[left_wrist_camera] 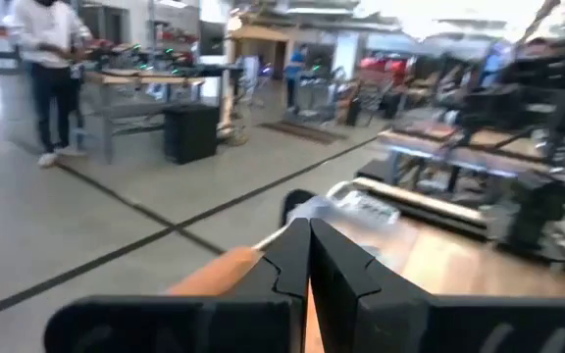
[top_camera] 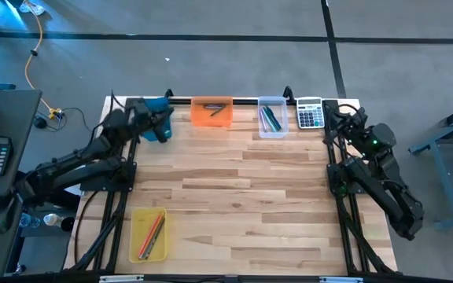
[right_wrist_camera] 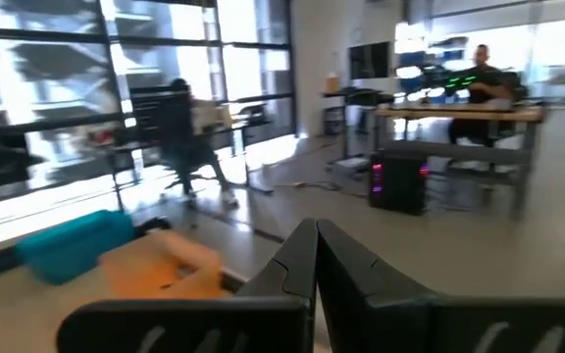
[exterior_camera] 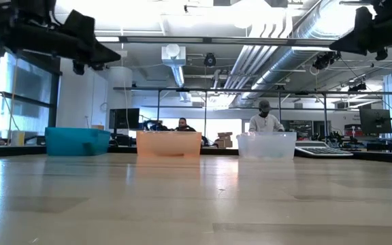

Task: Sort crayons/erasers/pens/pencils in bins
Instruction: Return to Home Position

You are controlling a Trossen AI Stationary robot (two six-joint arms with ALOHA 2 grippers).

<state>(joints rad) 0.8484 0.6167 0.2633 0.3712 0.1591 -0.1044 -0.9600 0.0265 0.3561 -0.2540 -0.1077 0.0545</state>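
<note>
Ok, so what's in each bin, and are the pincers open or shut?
Blue bin: contents cannot be told
Orange bin: holds dark crayons
Clear bin: holds green pens
Yellow bin: holds orange and dark pencils
Left pincer: shut, empty, above blue bin
Right pincer: shut, empty, near calculator

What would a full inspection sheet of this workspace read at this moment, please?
Surface: pale wooden plank table, no loose stationery seen.
Job's things: blue plastic bin, contents hidden; orange plastic bin, dark sticks; clear plastic bin, green and teal pens; yellow plastic bin, orange and dark pencils.
Clutter: grey calculator beside the clear bin.
Grippers: left gripper shut, empty, by the blue bin; right gripper shut, empty, near the calculator.
Cables: yellow cable on the floor.
Surroundings: people at desks behind.
</note>
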